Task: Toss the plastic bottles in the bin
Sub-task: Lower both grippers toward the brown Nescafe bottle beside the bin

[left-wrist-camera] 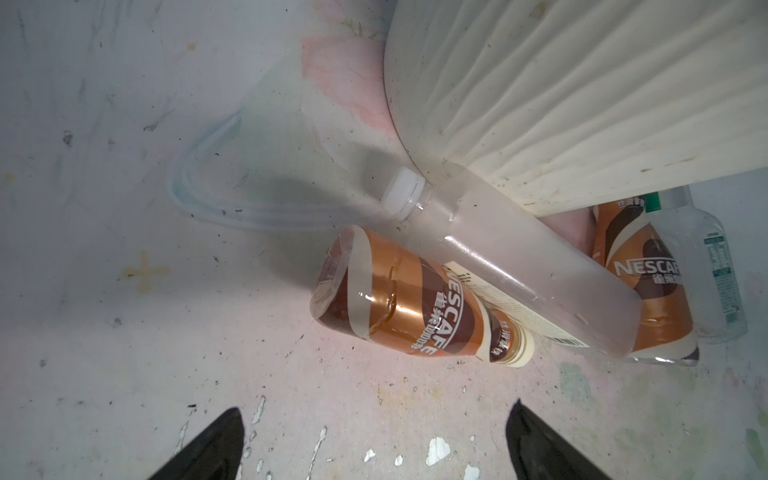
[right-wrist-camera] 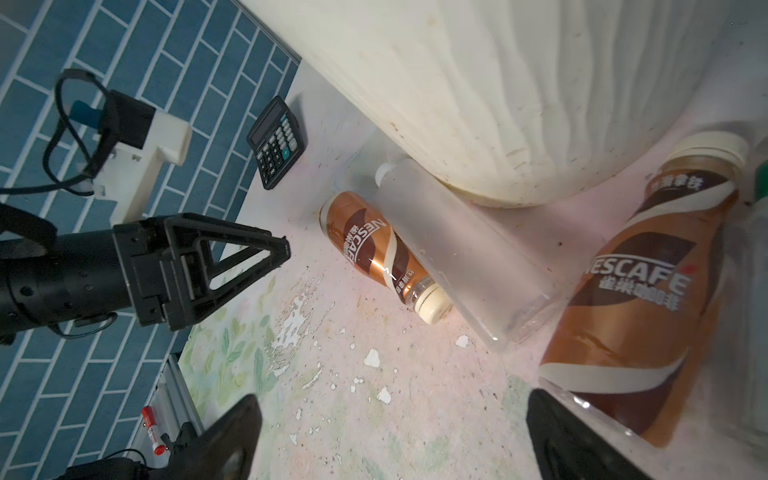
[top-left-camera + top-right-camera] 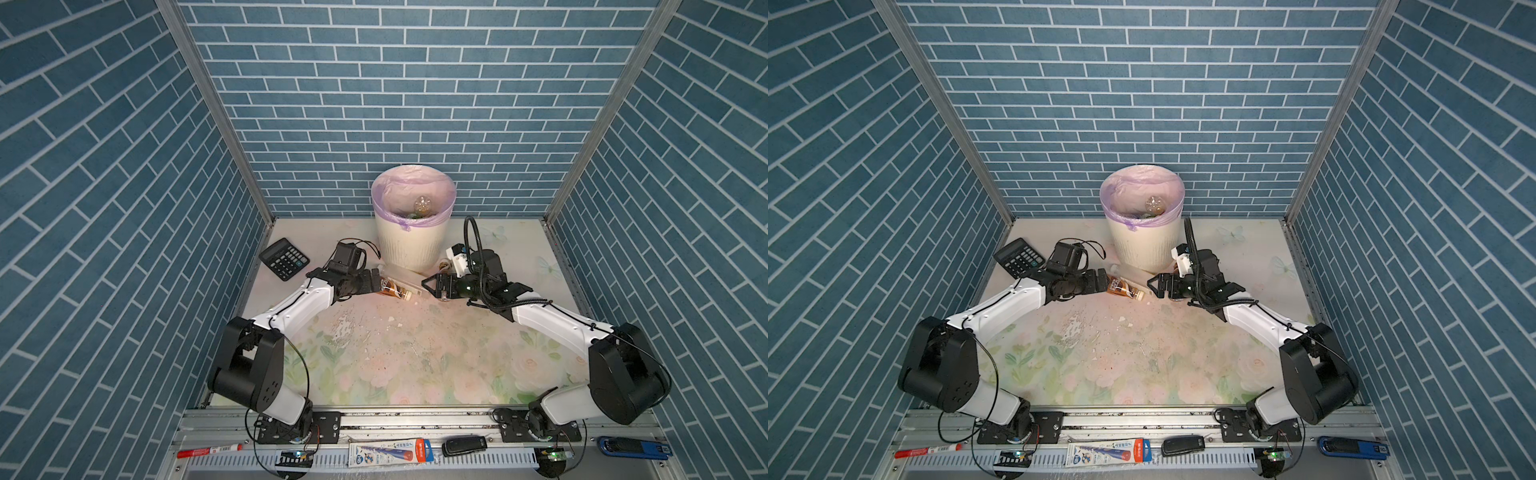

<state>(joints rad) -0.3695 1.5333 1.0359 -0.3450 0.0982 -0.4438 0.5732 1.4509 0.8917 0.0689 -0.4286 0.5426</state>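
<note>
The cream ribbed bin [image 3: 405, 249] [image 3: 1144, 249] stands at the back with a lilac bag over its rim; a clear bottle [image 3: 422, 205] [image 3: 1154, 204] lies inside. In front of it lie a brown-labelled bottle [image 3: 392, 289] [image 1: 407, 307] [image 2: 374, 249] and a frosted white-capped bottle [image 1: 519, 266] [image 2: 449, 249] against the bin's foot. Beyond them lie another brown-labelled bottle [image 1: 648, 270] [image 2: 636, 299] and a clear bottle [image 1: 715, 266]. My left gripper [image 3: 376, 283] [image 1: 376, 409] is open just short of the first brown bottle. My right gripper [image 3: 424, 283] [image 2: 392, 397] is open, with one finger beside the other brown bottle's base.
A black calculator [image 3: 284, 258] [image 2: 276, 143] sits at the back left of the table. On the front rail lie a red marker [image 3: 210, 450], a pen pack [image 3: 390, 453], a black device [image 3: 464, 445] and a blue tool [image 3: 631, 447]. Tiled walls close three sides.
</note>
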